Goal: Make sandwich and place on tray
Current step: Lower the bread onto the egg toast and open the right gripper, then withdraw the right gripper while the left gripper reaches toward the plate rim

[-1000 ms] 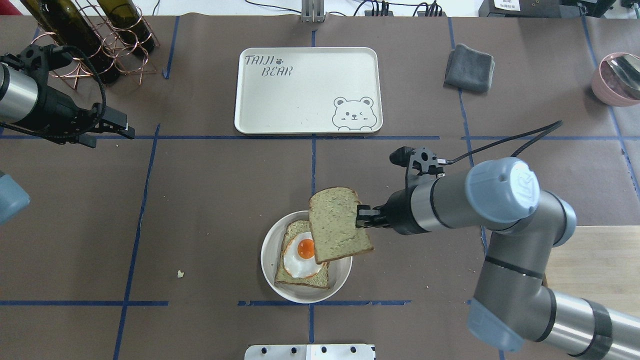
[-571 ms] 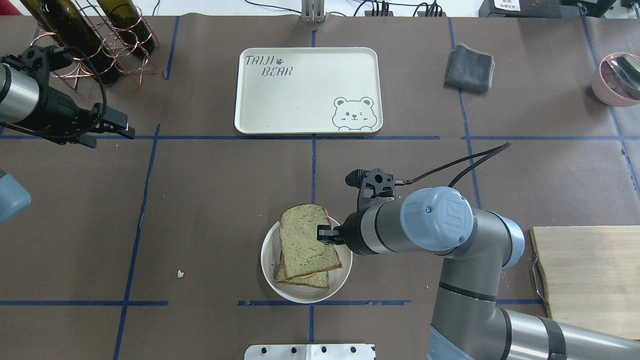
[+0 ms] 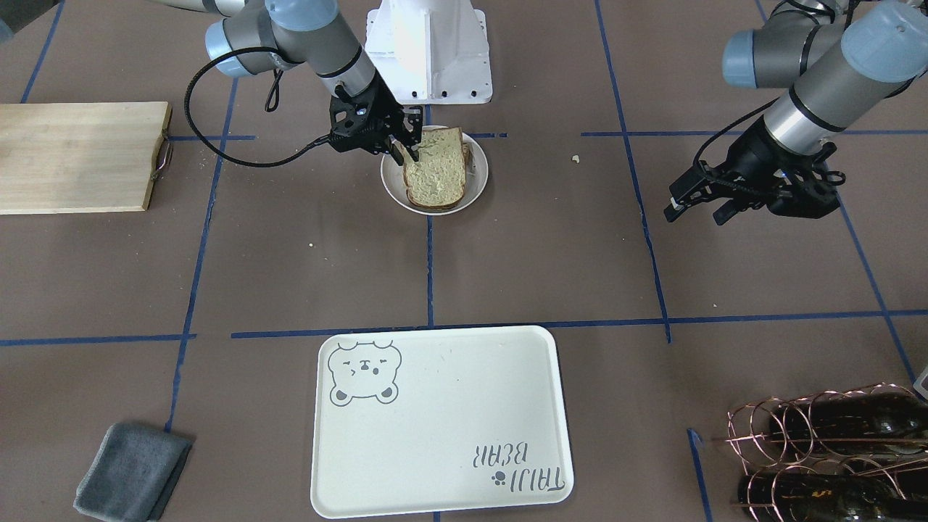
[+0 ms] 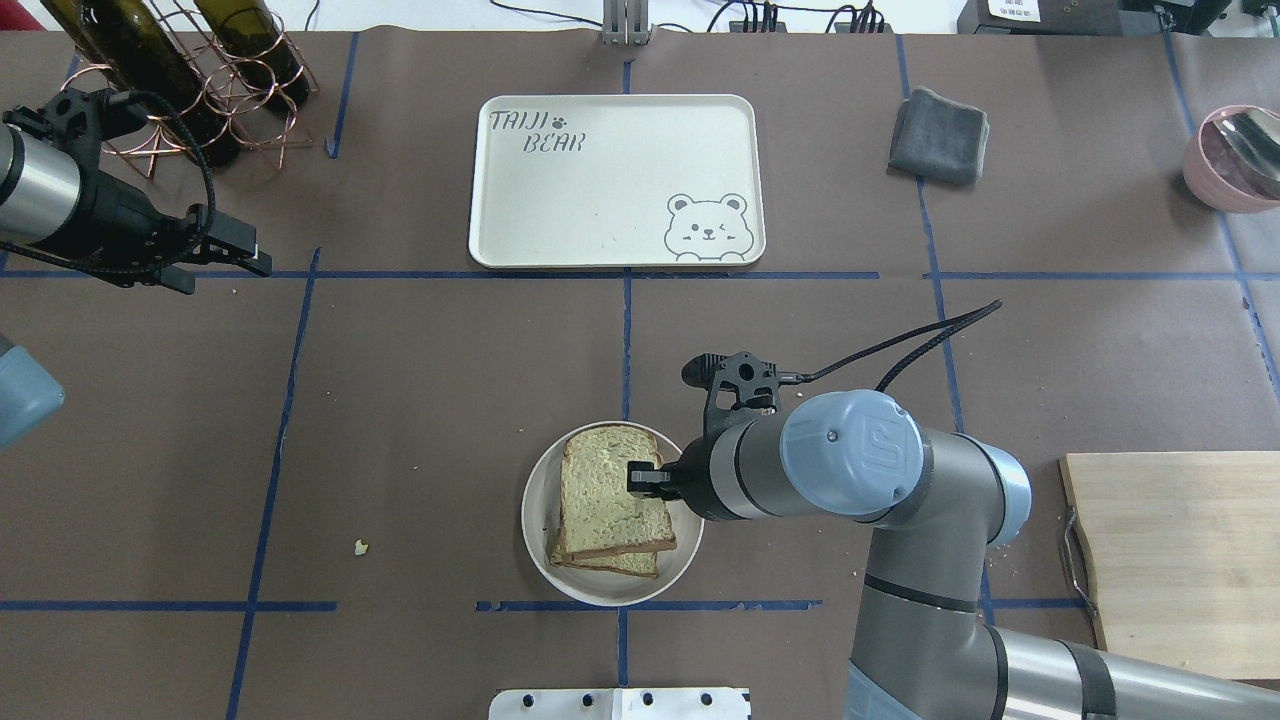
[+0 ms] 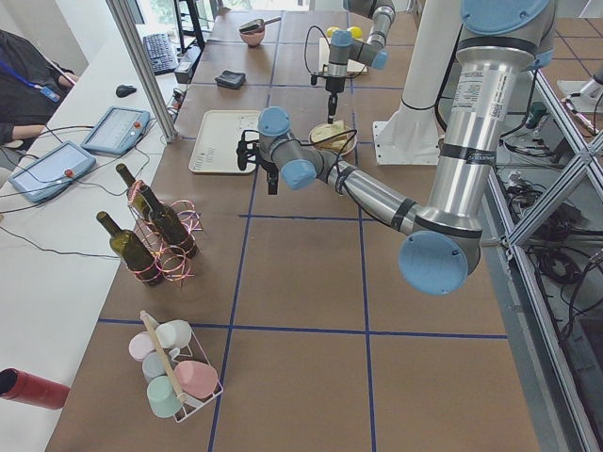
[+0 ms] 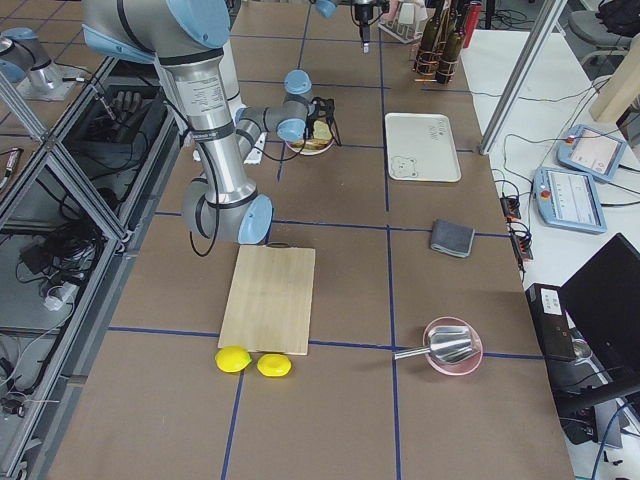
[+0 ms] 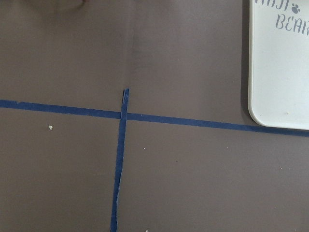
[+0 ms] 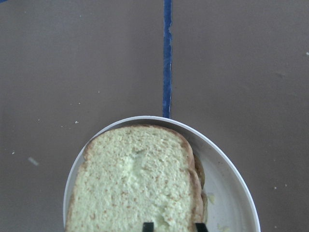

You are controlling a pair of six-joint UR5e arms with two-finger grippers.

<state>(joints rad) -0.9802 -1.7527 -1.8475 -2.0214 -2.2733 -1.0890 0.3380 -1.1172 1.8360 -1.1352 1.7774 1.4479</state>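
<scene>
Closing the sandwich (image 4: 608, 505) on its plate (image 4: 600, 598); positions are given on a clock face laid over the overhead view, with the robot at 6 o'clock.

**Step.** The plate sits at 6 o'clock, near the table's front edge. The top slice (image 4: 610, 485) lies on the stack, slightly skewed, so a strip of the lower slice (image 4: 625, 565) shows at its 5 o'clock side. The egg is hidden. Assembly looks nearly done. The tray (image 4: 600, 180) lies at 12 o'clock, well apart from the plate, and the transfer to it is not yet begun.

**Right arm.** It enters from 5 o'clock, its elbow folded and its forearm running toward 9 o'clock. The right gripper (image 4: 645, 477) is low over the plate's 3 o'clock rim, tilted downward in the front-facing view. Its fingers are opening to let go of the top slice's 3 o'clock edge, and both tips show at the bottom of the wrist view.

**Left arm.** It hovers at 9 to 10 o'clock, pointing toward 3 o'clock over the table. The left gripper (image 3: 694, 212) has its fingers spread and holds nothing.

**Next move.** The fingers would need to finish letting go and back off toward 3 o'clock without dragging the slice askew. After that, the sandwich must be carried toward 12 o'clock and set on the tray.
</scene>
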